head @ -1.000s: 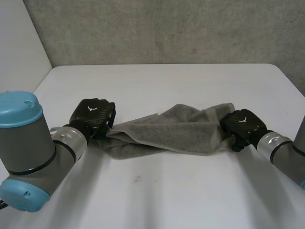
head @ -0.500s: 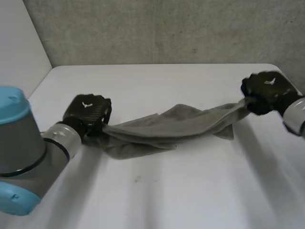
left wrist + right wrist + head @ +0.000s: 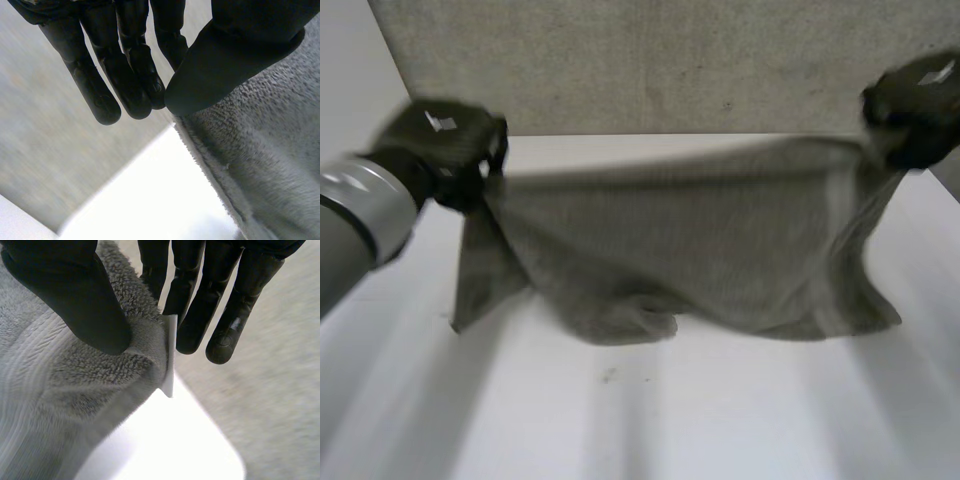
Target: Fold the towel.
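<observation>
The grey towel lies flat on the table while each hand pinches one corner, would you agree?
Not quite. In the head view the grey towel hangs stretched between the raised hands, only its lower edge near the table. The left hand and the right hand do each pinch one corner.

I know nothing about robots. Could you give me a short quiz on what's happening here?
1. Fill in: the black left hand and black right hand each pinch a top ___ of the grey terry towel.
2. True or false: the towel lies flat on the white table.
3. The towel is: A spread between the hands; B rolled up; C neatly folded.
Key: 1 corner; 2 false; 3 A.
</observation>
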`<action>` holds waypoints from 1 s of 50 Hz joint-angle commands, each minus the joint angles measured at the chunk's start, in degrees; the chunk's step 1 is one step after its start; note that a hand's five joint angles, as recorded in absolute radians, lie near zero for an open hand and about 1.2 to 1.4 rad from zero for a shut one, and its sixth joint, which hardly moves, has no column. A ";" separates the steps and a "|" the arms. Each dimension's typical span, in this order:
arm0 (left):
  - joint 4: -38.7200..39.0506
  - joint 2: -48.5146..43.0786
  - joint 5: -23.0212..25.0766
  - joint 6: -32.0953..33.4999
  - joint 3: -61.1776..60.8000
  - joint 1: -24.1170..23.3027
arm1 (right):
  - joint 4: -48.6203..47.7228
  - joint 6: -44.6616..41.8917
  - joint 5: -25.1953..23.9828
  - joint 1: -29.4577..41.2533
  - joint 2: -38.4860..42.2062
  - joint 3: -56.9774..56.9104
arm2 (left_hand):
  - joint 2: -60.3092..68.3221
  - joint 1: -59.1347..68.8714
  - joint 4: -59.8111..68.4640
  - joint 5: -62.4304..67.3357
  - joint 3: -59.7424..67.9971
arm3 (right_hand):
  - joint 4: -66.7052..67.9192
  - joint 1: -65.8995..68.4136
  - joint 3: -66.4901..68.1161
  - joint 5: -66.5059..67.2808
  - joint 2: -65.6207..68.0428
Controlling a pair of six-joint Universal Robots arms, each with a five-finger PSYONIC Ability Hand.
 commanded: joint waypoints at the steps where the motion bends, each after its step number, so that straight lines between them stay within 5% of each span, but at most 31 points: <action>1: -1.12 -16.13 0.54 2.72 1.10 0.86 | 1.17 -7.76 12.67 9.70 16.11 -2.98 | 10.19 11.88 10.26 10.56 10.29 | 11.44 18.73 11.93 18.83 13.10; 6: 6.35 -22.11 0.45 4.91 5.40 1.48 | -8.85 -6.18 14.43 11.90 21.39 -7.11 | 10.19 11.88 10.26 10.56 10.29 | 11.44 18.73 11.93 18.83 13.10; 14: 42.93 -17.99 0.01 4.30 10.42 4.20 | -45.44 4.36 17.32 11.99 17.80 -11.60 | 10.19 11.88 10.26 10.56 10.29 | 11.44 18.73 11.93 18.83 13.10; 19: 56.68 -13.50 -0.51 1.85 9.28 4.12 | -59.62 6.21 18.56 12.07 13.40 -9.14 | 10.19 11.88 10.26 10.56 10.29 | 11.44 18.73 11.93 18.83 13.10; 25: 55.04 -10.77 -1.30 -1.50 7.51 4.29 | -56.84 7.18 17.94 11.90 11.45 -6.58 | 10.19 11.88 10.26 10.56 10.29 | 11.44 18.73 11.93 18.83 13.10; 30: 38.91 -9.71 -1.13 -2.03 2.09 4.73 | -40.10 7.53 11.90 11.38 11.72 -2.29 | 10.19 11.88 10.26 10.56 10.29 | 11.44 18.73 11.93 18.83 13.10; 38: 23.86 -9.36 -1.48 -1.07 -13.46 3.51 | -25.92 6.39 3.45 9.80 13.47 9.83 | 10.19 11.88 10.26 10.56 10.29 | 11.44 18.73 11.93 18.83 13.10; 50: 21.73 -10.77 -1.92 1.05 -23.16 -4.85 | -23.44 0.94 3.00 2.50 15.85 19.35 | 10.19 11.88 10.26 10.56 10.29 | 11.44 18.73 11.93 18.83 13.10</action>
